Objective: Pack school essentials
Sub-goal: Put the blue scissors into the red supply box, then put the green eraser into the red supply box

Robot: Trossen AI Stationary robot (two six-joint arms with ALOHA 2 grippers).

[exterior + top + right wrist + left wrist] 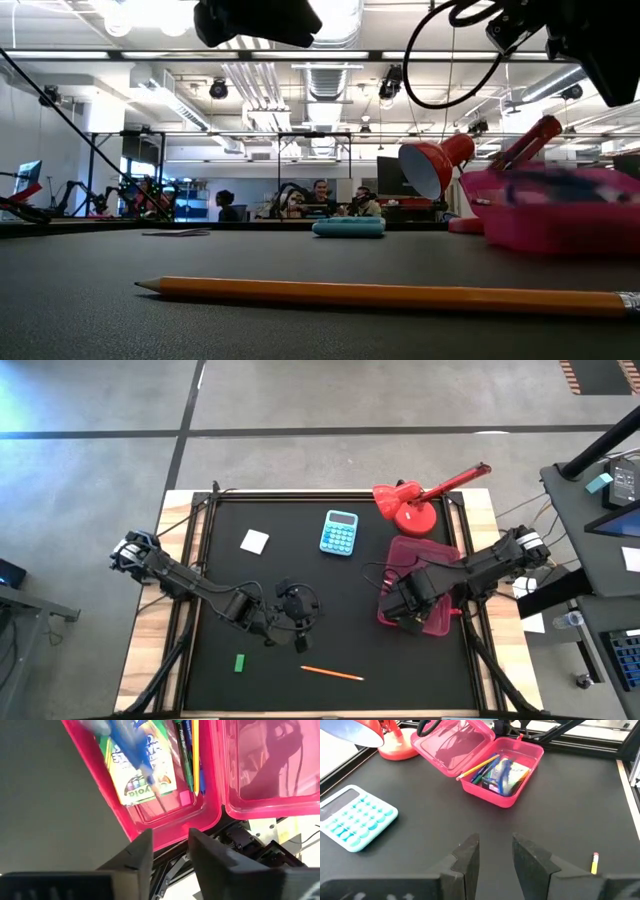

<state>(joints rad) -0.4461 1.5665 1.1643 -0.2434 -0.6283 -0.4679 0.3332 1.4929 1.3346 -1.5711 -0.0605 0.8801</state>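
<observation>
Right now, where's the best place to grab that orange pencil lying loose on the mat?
Probably mid-shaft, from straight above. The orange pencil lies flat on the black mat with bare mat around it, so the fingers should straddle its thin shaft crosswise. The left gripper, jaws open, hangs nearest.

Crayon box (142,767): print partly covered, Crayola name partly legible

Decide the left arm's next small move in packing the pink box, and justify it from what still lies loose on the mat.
Probably lower the left gripper toward the orange pencil just beside it and grasp it. Its fingers are open and empty, while the pencil, green block and white square lie outside the pink box. The right gripper hovers open at the box.
</observation>
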